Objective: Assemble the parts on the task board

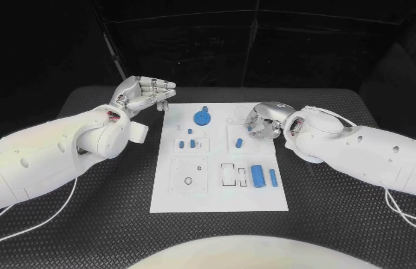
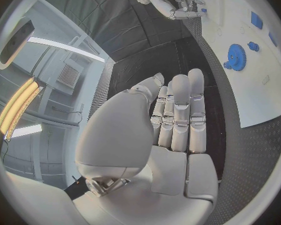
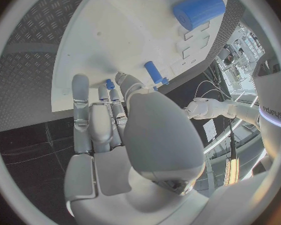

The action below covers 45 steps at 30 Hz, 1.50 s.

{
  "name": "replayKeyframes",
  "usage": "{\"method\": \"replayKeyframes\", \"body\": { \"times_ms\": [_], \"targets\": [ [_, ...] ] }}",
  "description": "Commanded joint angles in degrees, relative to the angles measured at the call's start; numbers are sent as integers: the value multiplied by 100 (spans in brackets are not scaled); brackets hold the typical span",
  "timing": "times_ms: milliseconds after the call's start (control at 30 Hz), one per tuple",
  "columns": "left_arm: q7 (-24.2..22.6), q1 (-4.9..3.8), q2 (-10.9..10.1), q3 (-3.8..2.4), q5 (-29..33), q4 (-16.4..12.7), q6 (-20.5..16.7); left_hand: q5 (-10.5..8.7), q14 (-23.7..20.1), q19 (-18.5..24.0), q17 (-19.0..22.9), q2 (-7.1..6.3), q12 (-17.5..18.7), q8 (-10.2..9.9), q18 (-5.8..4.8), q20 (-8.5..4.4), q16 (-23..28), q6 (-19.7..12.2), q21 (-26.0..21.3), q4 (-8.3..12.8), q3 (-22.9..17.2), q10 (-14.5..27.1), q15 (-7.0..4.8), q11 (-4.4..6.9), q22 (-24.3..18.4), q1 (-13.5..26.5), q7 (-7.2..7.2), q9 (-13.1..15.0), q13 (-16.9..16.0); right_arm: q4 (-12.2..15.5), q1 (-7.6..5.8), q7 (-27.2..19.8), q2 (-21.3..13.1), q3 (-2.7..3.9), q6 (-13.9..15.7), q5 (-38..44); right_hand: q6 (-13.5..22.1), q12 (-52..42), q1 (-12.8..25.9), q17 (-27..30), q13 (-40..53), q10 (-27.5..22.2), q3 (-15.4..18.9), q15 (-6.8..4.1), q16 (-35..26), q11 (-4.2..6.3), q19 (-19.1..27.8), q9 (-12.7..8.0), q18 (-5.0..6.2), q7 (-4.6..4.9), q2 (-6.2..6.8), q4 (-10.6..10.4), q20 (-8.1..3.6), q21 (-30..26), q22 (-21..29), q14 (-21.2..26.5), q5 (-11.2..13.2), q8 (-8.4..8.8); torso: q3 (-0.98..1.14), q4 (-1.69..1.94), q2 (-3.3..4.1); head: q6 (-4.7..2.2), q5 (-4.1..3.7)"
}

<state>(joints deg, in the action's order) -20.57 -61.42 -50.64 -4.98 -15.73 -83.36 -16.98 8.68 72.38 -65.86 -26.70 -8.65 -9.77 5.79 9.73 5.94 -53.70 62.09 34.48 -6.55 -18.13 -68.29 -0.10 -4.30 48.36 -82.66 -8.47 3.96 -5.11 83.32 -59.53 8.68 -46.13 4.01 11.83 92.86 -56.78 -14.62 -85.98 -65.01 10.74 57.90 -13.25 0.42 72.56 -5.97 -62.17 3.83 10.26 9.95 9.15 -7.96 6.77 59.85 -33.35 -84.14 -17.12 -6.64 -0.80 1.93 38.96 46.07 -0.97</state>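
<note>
The white task board (image 1: 217,188) lies mid-table. On it are a blue gear (image 1: 203,118), several small blue parts (image 1: 186,144), a short blue peg (image 1: 237,142), a thick blue cylinder (image 1: 258,174) and a thin blue rod (image 1: 273,177). My right hand (image 1: 265,120) hovers over the board's far right part with fingers curled. In the right wrist view a small blue part (image 3: 109,84) sits just beyond the fingertips of the right hand (image 3: 109,130), near the peg (image 3: 154,71). My left hand (image 1: 145,92) is raised off the board's far left corner, fingers straight and together, holding nothing.
Black ribbed table (image 1: 347,221) surrounds the board. The board has square recessed plates (image 1: 189,176) and rectangular slots (image 1: 228,174) on its near half. In the left wrist view the gear (image 2: 237,56) and my right hand (image 2: 178,5) lie beyond the left hand (image 2: 172,120).
</note>
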Motion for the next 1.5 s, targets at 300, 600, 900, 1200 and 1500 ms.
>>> {"method": "replayKeyframes", "body": {
  "times_ms": [300, 600, 900, 1200, 1500],
  "targets": [
    [-141, -2, -7, -6, 225, -14, -41, -18, -46, 56, 19, 26, -39, -29, 76, 7, 48, 43, -49, 5, 11, 1, 10, -26, -22, 13, -9, -7, 5, -50, -3, 136, 88, 4, -231, 276, -350, 77, -97, -312, -257, 418, -549, -18, 289, 74, -212, 24, -108, -76, -239, 107, -47, 348, -469, -228, 458, 10, 1, -1, -1, 41, 13],
    [-118, 2, -13, -6, 226, -16, -35, -16, -53, 58, 30, 39, -43, -32, 76, 8, 68, 43, -69, 10, 6, 5, 11, -28, -36, 3, -12, -8, 5, -32, 2, 397, 145, 4, -295, 673, -563, 142, -41, -469, -398, 691, -1030, -59, 459, 125, -345, 21, -165, -121, -271, 282, -95, 661, -881, -253, 638, 14, 0, -2, -2, 61, 5],
    [-99, 10, -29, -6, 226, -35, -16, -16, -59, 59, 40, 45, -42, -37, 76, 9, 85, 41, -87, 16, 3, 15, 13, -32, -49, -5, -16, -9, 7, 72, 22, 665, 157, 4, -40, 1114, -678, 190, 28, -510, -474, 830, -1362, -77, 524, 153, -374, 22, -188, -139, -298, 469, -110, 823, -1080, -251, 720, 34, 1, -2, -5, 77, -13],
    [-101, 24, -51, -6, 247, -35, -9, -16, -64, 60, 47, 50, -41, -40, 75, 10, 99, 38, -101, 20, 0, 24, 15, -35, -58, -10, -20, -10, 9, 372, 27, 747, 24, 6, 174, 1286, -706, 208, 81, -536, -495, 865, -1452, -77, 553, 157, -394, 21, -200, -138, -280, 528, -112, 885, -1164, -254, 744, 45, 1, -5, -13, 82, -3],
    [-108, 34, -58, -6, 314, -25, 2, -16, -69, 62, 54, 52, -40, -44, 75, 11, 111, 34, -113, 25, -1, 32, 17, -38, -67, -15, -24, -11, 10, 773, 25, 754, -163, 13, 410, 1307, -719, 217, 129, -561, -505, 878, -1475, -76, 575, 158, -411, 21, -208, -140, -258, 542, -111, 920, -1217, -258, 761, 51, -5, 7, -12, 63, -11]
  ]
}}
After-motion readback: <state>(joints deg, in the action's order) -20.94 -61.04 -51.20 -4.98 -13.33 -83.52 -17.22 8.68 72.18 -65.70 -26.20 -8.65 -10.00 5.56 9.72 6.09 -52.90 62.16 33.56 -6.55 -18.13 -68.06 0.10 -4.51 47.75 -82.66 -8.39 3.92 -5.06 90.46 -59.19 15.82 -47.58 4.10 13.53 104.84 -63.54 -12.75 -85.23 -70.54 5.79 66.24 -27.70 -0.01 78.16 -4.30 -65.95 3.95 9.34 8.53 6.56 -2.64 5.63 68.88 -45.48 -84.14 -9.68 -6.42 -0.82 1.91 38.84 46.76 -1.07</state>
